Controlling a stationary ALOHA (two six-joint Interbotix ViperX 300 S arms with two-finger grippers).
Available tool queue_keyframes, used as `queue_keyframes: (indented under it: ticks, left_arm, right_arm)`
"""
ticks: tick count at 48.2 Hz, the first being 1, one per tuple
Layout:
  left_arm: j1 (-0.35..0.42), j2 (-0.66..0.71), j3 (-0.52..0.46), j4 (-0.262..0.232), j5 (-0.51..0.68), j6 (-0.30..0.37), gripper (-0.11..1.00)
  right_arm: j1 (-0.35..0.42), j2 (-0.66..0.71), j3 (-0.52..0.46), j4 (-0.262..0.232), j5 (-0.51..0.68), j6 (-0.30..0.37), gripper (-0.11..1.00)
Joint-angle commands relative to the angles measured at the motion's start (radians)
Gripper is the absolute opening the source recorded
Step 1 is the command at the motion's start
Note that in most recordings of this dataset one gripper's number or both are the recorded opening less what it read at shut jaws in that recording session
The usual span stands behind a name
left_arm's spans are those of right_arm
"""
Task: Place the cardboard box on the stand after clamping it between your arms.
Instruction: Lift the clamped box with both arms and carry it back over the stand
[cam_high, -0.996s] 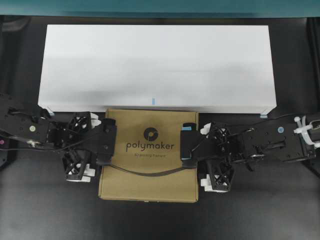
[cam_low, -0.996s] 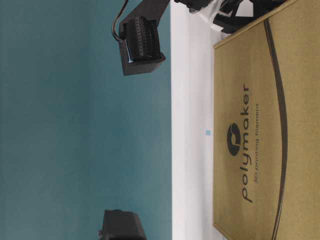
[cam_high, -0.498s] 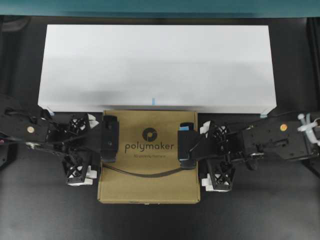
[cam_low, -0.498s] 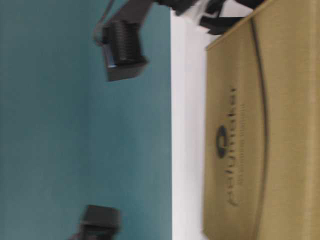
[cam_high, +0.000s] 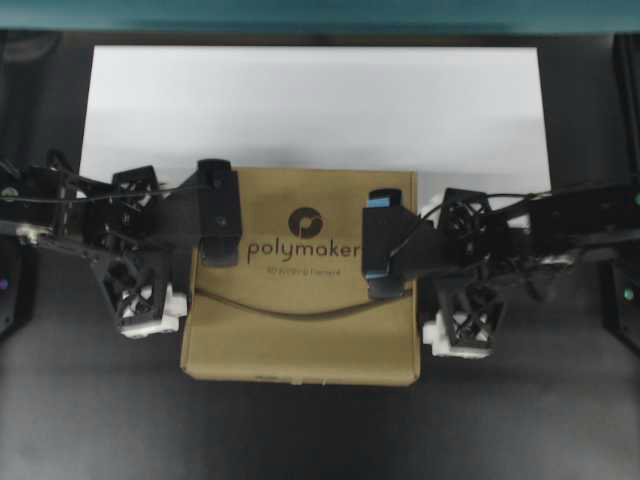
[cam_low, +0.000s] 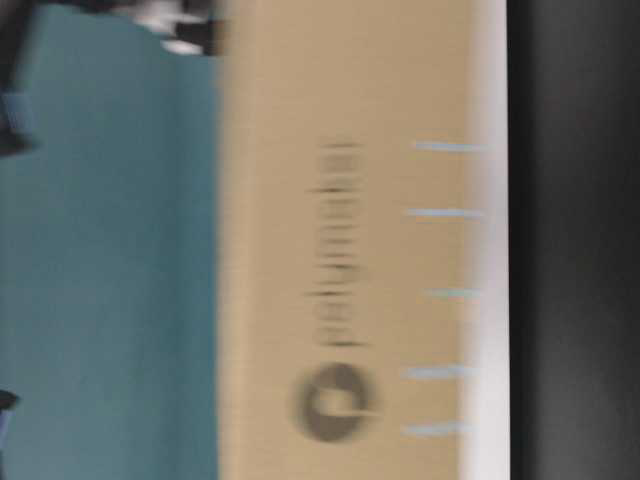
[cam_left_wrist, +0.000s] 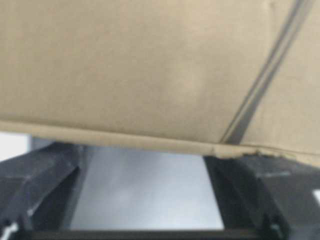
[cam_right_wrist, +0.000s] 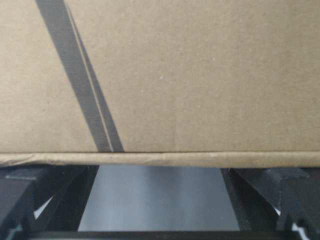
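Observation:
The brown cardboard box (cam_high: 300, 290) with the round logo and "polymaker" is clamped between my two arms and held up, its far edge over the front edge of the white stand (cam_high: 300, 100). My left gripper (cam_high: 175, 245) presses on the box's left side with its jaws spread wide. My right gripper (cam_high: 430, 270) presses on the right side, also spread wide. The left wrist view shows the box (cam_left_wrist: 150, 65) just beyond that gripper (cam_left_wrist: 145, 160). The right wrist view shows the box (cam_right_wrist: 175, 75) against the other gripper (cam_right_wrist: 160, 172). The table-level view is blurred and shows the box (cam_low: 340, 250) and the stand (cam_low: 490, 250).
A dark table (cam_high: 300, 430) lies in front of the stand. A teal wall (cam_low: 100, 250) stands behind it. Light-blue marks (cam_low: 445, 212) line the stand's edge. Black wrist-camera blocks (cam_high: 217, 225) hang over the box's top on both sides.
Both arms have risen and moved toward the stand with the box clamped between them. The box's far edge now covers the stand's front edge and its blue mark.

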Motion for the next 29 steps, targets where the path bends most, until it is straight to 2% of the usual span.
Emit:
queue_keyframes:
  ticks: [1, 4, 11, 22, 29]
  left_arm:
    - [0.046, -0.009, -0.106, 0.003, 0.067, -0.009, 0.81]
    - [0.051, -0.008, -0.118, 0.003, 0.091, 0.02, 0.8]
    - [0.055, 0.002, -0.117, 0.003, 0.063, 0.066, 0.8]
    - [0.063, 0.002, -0.097, 0.003, -0.086, 0.098, 0.8]
    - [0.077, 0.0, -0.071, 0.005, -0.158, 0.15, 0.8]
  right_arm:
    - [-0.026, 0.003, -0.08, 0.0, 0.02, -0.015, 0.83]
    - [-0.037, 0.011, -0.081, 0.0, 0.025, -0.038, 0.83]
    - [-0.058, 0.028, -0.077, 0.0, 0.02, -0.094, 0.83]
    - [-0.089, 0.055, -0.046, 0.0, -0.035, -0.133, 0.83]
    - [-0.101, 0.064, -0.037, 0.0, -0.084, -0.144, 0.83]
